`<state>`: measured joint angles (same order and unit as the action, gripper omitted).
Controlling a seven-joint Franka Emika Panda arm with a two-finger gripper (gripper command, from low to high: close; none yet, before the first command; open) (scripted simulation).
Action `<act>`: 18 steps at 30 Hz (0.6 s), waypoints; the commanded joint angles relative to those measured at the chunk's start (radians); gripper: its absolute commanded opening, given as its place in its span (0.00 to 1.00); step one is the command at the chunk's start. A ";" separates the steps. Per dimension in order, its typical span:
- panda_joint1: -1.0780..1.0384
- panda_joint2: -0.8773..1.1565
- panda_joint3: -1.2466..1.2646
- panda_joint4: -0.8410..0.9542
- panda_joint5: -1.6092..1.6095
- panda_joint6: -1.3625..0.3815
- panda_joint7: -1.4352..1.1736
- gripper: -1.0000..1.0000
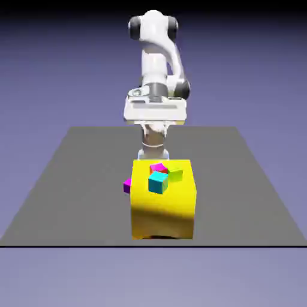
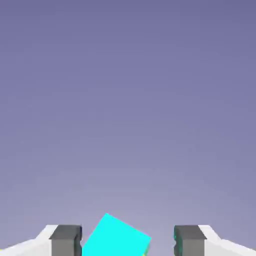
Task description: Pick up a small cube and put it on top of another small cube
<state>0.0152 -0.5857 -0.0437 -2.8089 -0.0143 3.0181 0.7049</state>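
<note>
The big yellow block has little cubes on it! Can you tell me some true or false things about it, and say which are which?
1. A cyan cube sits on top of the big yellow block. True.
2. The small magenta cube sits on the cyan cube. False: it is low at the block's side, at the exterior view's left.
3. In the hand view, the gripper has its fingers spread apart. True.
4. The gripper is squeezing the cyan cube. False: there are gaps between the cube and both fingertips.
5. The table is bright red. False: it is dark grey.
</note>
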 commanded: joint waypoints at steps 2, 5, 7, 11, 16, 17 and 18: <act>0.005 -0.026 -0.073 0.002 -0.024 -0.031 -0.060 0.50; 0.013 -0.065 -0.181 0.005 -0.059 -0.078 -0.150 0.50; 0.019 -0.091 -0.254 0.006 -0.083 -0.110 -0.210 0.50; 0.029 -0.143 -0.399 0.010 -0.131 -0.173 -0.330 0.50; 0.043 -0.208 -0.580 0.014 -0.190 -0.251 -0.480 0.50; 0.045 -0.221 -0.616 0.015 -0.202 -0.267 -0.510 0.50; 0.048 -0.234 -0.652 0.016 -0.214 -0.283 -0.540 0.50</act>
<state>0.0633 -0.8199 -0.6961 -2.7927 -0.2280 2.7356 0.1654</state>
